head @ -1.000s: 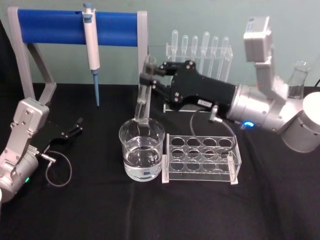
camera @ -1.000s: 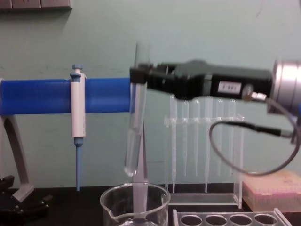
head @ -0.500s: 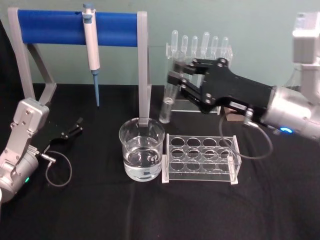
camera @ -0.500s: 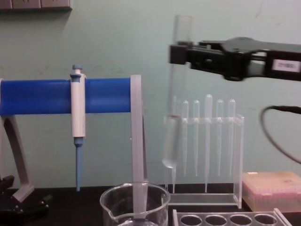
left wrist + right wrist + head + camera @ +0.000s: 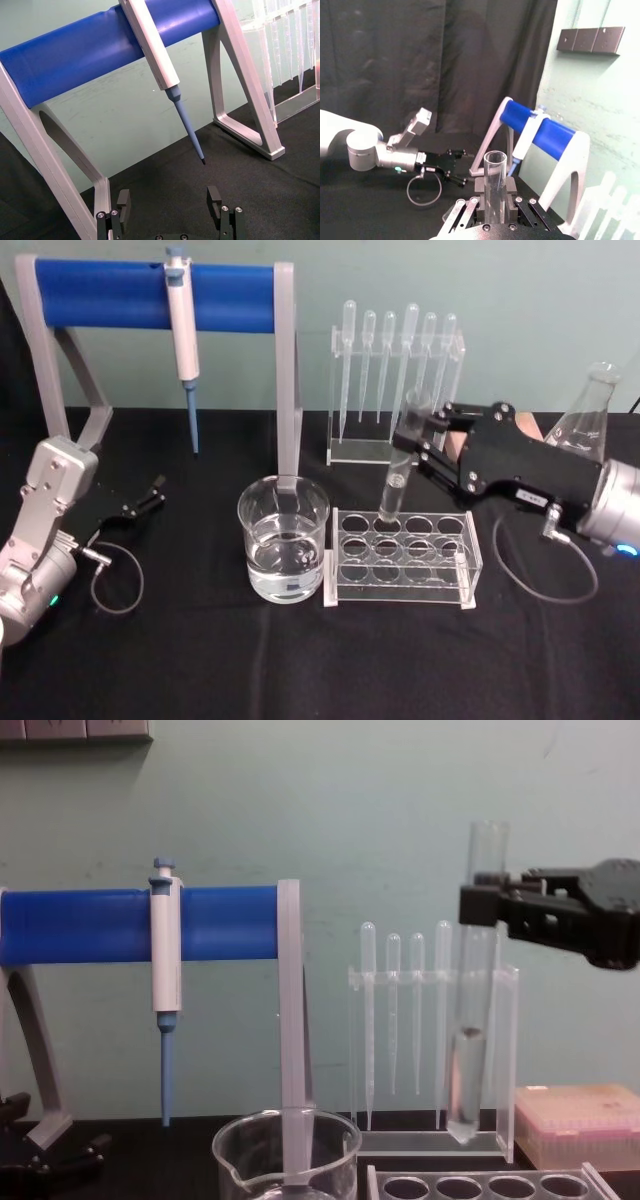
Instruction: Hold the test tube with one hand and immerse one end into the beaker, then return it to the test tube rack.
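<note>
One hand, the right gripper (image 5: 418,430), is clamping the test tube (image 5: 398,472) near its open rim, jaws closed on the glass. The tube is hanging below the grip, long axis close to upright and slightly tilted, its round end hovering just above the rack (image 5: 402,555), over the back row. The beaker (image 5: 283,538) is sitting to the gripper's left, beside the rack. Judgement: the return is turning on lining the tube's end over a hole. The left gripper (image 5: 170,202) is resting open, well apart to the left.
</note>
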`<state>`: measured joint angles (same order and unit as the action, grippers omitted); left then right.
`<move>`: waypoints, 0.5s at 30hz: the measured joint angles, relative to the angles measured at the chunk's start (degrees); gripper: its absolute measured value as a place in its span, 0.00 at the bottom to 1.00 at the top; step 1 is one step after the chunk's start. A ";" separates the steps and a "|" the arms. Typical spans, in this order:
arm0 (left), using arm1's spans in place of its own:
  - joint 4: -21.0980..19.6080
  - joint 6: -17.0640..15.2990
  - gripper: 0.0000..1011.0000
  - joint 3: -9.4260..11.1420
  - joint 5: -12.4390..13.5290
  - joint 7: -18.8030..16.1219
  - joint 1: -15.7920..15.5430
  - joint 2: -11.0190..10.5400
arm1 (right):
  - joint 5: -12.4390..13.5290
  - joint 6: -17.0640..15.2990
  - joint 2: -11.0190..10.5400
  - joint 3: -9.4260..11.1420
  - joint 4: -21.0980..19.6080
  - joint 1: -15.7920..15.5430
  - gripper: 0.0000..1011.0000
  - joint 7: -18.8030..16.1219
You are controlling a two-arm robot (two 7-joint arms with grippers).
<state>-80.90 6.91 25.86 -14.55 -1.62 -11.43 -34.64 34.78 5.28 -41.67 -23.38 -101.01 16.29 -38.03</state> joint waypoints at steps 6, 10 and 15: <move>0.00 0.00 0.99 0.00 0.00 0.00 0.00 0.00 | -0.26 0.50 -0.09 0.60 0.33 -1.87 0.24 0.04; 0.00 0.00 0.99 0.00 0.00 0.00 0.00 0.00 | -0.37 0.87 0.49 0.77 1.37 -2.80 0.24 -0.03; 0.00 0.00 0.99 0.00 0.00 0.00 0.00 0.00 | -1.38 1.54 1.06 0.89 2.13 -3.57 0.24 0.30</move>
<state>-80.90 6.90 25.86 -14.55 -1.62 -11.43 -34.64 33.40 6.82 -40.61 -22.50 -98.88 12.72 -37.73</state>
